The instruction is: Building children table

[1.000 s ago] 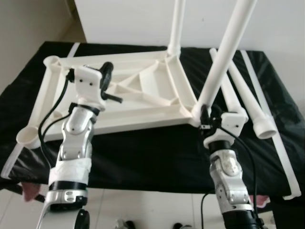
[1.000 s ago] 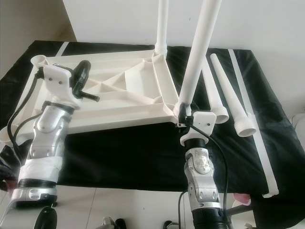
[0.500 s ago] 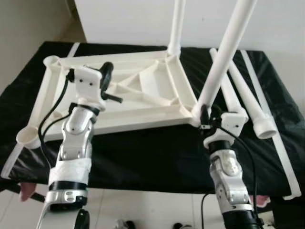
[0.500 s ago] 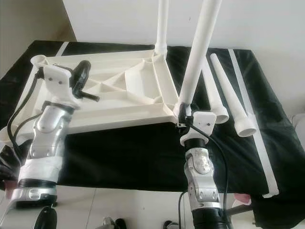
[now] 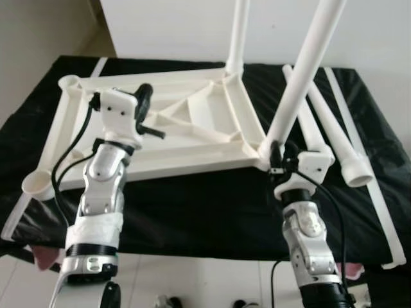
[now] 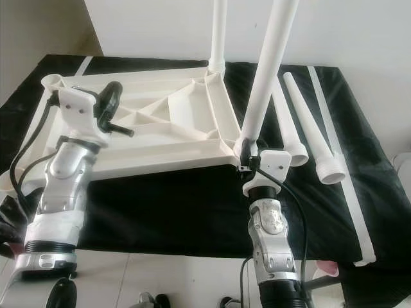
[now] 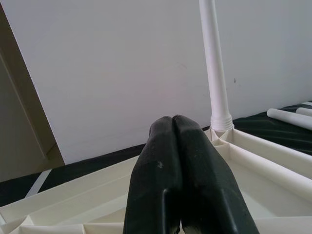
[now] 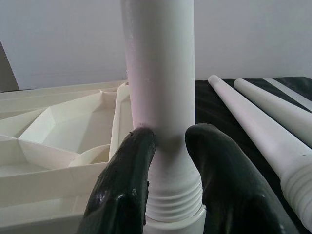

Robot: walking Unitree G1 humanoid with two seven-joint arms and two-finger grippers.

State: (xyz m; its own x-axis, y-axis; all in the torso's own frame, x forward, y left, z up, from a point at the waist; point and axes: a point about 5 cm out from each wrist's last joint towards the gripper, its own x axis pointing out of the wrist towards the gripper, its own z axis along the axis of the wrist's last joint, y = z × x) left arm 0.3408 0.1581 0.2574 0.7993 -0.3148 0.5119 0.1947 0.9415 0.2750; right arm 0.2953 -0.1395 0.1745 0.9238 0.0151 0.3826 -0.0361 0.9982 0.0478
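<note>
A white wall (image 5: 180,25) backs a low surface draped in a black cloth (image 5: 192,205), on which the parts of a children's table are laid out. Largest is the white plastic tabletop (image 5: 160,131), lying upside down so that its ribbed underside and corner sockets face up. Two legs already stand in it: the far leg (image 5: 238,32) rises upright from the far corner socket, and the near leg (image 5: 302,70) leans slightly from the near right corner. To the right of the tabletop, two loose legs (image 5: 334,128) lie side by side on the cloth, tapered, their threaded ends toward the robot. A thin white strip (image 5: 359,147) lies along the cloth's right edge.

The left gripper (image 7: 178,146) is raised above the left half of the tabletop, its two black fingers pressed together with nothing between them; in the left wrist view the far leg stands beyond it. The right gripper (image 8: 168,141) is at the base of the near leg, just above its threaded collar, with its fingers parted and their tips in front of the shaft, so the jaws are not closed onto the leg. A black cable (image 5: 64,160) loops beside the left arm
</note>
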